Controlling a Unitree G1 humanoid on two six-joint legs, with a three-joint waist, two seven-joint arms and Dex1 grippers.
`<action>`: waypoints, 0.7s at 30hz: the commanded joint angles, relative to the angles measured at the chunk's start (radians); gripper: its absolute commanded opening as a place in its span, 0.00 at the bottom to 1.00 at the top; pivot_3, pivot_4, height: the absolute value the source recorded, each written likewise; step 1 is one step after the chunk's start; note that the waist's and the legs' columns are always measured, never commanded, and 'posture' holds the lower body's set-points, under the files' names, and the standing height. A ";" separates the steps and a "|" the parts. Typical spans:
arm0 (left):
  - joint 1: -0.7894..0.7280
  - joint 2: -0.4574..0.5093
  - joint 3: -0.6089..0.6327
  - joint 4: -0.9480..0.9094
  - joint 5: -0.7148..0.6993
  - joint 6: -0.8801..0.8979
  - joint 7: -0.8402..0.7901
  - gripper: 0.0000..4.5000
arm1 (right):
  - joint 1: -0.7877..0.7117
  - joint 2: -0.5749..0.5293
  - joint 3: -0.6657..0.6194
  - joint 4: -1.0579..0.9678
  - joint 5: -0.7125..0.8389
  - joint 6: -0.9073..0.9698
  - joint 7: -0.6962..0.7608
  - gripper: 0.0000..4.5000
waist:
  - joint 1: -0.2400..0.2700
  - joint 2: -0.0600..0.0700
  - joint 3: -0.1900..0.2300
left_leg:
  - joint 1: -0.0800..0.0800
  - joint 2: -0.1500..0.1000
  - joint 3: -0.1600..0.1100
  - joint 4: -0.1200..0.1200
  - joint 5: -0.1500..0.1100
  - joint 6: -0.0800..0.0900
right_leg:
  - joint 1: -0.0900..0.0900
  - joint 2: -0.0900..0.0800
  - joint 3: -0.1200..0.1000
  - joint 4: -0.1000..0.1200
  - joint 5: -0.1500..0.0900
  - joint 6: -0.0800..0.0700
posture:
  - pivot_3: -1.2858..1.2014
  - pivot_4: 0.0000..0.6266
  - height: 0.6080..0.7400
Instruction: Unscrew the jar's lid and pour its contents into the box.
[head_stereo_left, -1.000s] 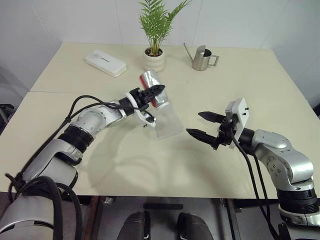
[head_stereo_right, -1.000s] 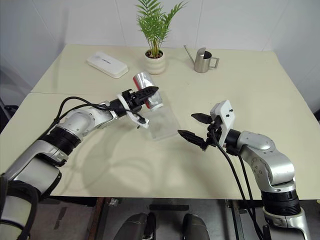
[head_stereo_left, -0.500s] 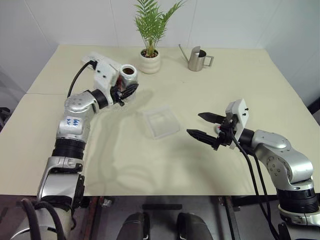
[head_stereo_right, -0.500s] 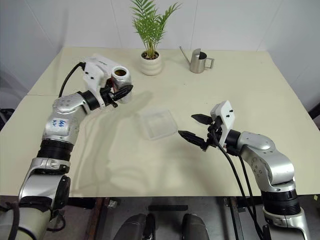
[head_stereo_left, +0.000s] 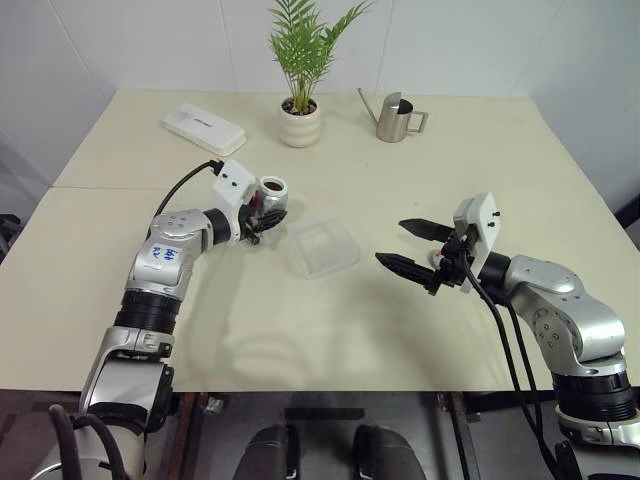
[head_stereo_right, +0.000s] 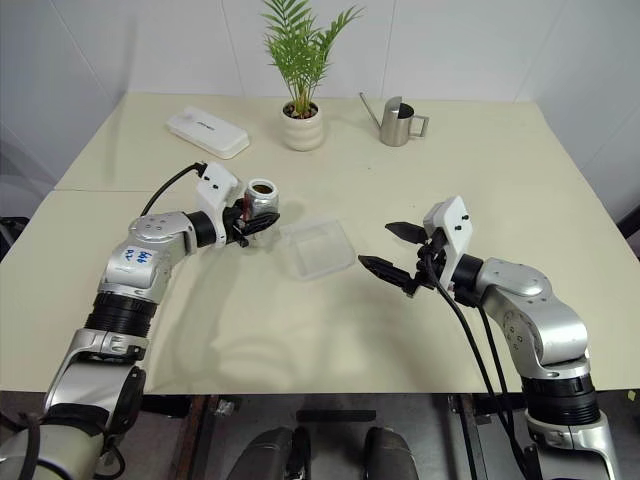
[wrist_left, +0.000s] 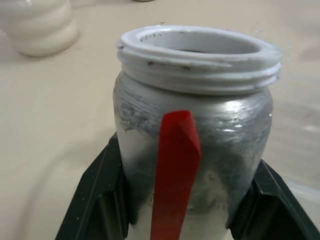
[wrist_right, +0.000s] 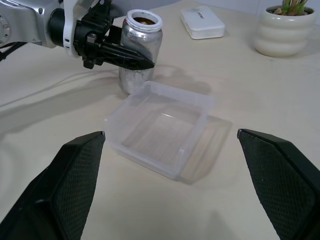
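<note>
Jar (head_stereo_left: 272, 194), small, silvery, red-marked, back upright left of clear plastic box (head_stereo_left: 323, 246); left claw (head_stereo_left: 262, 217) grips it, right claw (head_stereo_left: 412, 246) gapes; pouring apparently not done.

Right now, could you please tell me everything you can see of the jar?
The jar is a small silvery-grey cylinder with a worn, brushed-looking coat, a vertical red strip on its side and a white threaded neck. Its lid is off and the mouth is open, with something brown inside. It stands upright, clamped at its sides between the black fingers of the left gripper, just beside the clear plastic box and close to its corner. Whether its base rests on the table cannot be told.
</note>
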 joint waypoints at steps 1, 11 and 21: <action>-0.047 0.082 -0.134 -0.034 0.318 -0.281 0.180 0.43 | 0.002 -0.008 -0.017 -0.019 0.000 -0.025 0.006 0.99 | 0.001 0.000 0.000 | 0.000 0.000 0.000 0.000 0.000 0.000 | 0.000 0.000 0.000 0.000 0.000 0.000 | 0.52 0.24 1.00; -0.209 0.214 -0.523 -0.023 1.274 -0.527 0.856 0.43 | 0.004 0.015 -0.010 -0.017 -0.002 -0.027 -0.007 0.99 | 0.023 0.000 0.000 | 0.000 0.000 0.003 -0.003 -0.002 0.000 | -0.003 -0.001 0.003 -0.001 0.000 0.000 | 0.52 0.24 1.00; -0.290 0.121 -0.658 0.161 1.527 -0.463 1.047 0.43 | -0.006 0.060 -0.015 -0.021 0.013 -0.014 -0.036 0.99 | 0.024 0.000 0.000 | -0.001 0.000 0.005 -0.003 -0.002 0.002 | -0.004 -0.001 0.003 0.000 0.000 0.000 | 0.52 0.24 1.00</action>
